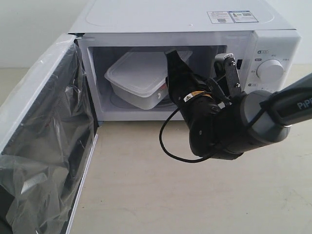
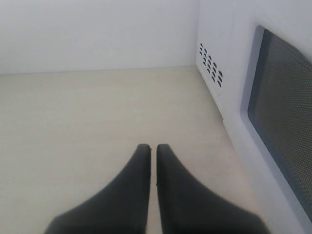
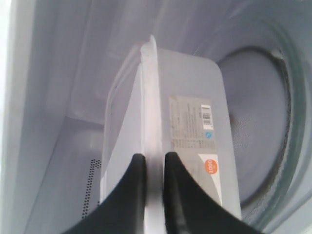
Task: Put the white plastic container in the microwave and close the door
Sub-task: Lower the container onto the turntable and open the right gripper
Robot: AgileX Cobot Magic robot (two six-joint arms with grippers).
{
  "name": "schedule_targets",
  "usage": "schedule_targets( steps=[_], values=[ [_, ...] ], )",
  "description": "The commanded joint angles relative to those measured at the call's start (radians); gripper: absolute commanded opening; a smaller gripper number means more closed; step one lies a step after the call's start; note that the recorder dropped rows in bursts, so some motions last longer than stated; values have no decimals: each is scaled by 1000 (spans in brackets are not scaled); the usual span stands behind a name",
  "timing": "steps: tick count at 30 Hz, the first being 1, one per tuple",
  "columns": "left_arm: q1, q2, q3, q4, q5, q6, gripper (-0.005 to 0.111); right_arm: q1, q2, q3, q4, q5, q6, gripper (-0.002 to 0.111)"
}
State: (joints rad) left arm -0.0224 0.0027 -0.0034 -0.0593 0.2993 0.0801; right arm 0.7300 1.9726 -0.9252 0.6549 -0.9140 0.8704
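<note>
exterior and wrist views of the loading step. white plastic container (image 1: pixel 139 78) inside the cavity of the microwave (image 1: pixel 195 22), tilted rather than flat, lower edge close to the glass turntable (image 3: pixel 263 146), contact not resolvable. right gripper (image 3: pixel 152 158) clenched on the thin projecting rim (image 3: pixel 151 83) where lid meets tub, one finger on each side, printed label (image 3: pixel 191 122) on the face turned toward the wrist camera. left gripper (image 2: pixel 152 147) closed on nothing, hovering above the tabletop (image 2: pixel 73 112) beside the microwave's vented wall. door (image 1: pixel 44 146) standing wide open, loose clear film over its dark window. judged light and probably empty; thin walls likely to flex, smooth plastic likely to slip or pivot under a narrow edge pinch. best taken at the rim, the stiffest part, near the middle of a side; safer laid flat on the turntable before release. door not yet shut
</note>
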Motion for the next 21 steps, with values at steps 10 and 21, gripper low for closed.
schedule_targets(
  steps=[10,21],
  values=[
    [1,-3,3,-5,-3,-6,4,-27,-5,-34,16,-1,-25,0],
    [1,-3,3,-5,-3,-6,4,-35,42,-74,14,18,-51,0]
  ],
)
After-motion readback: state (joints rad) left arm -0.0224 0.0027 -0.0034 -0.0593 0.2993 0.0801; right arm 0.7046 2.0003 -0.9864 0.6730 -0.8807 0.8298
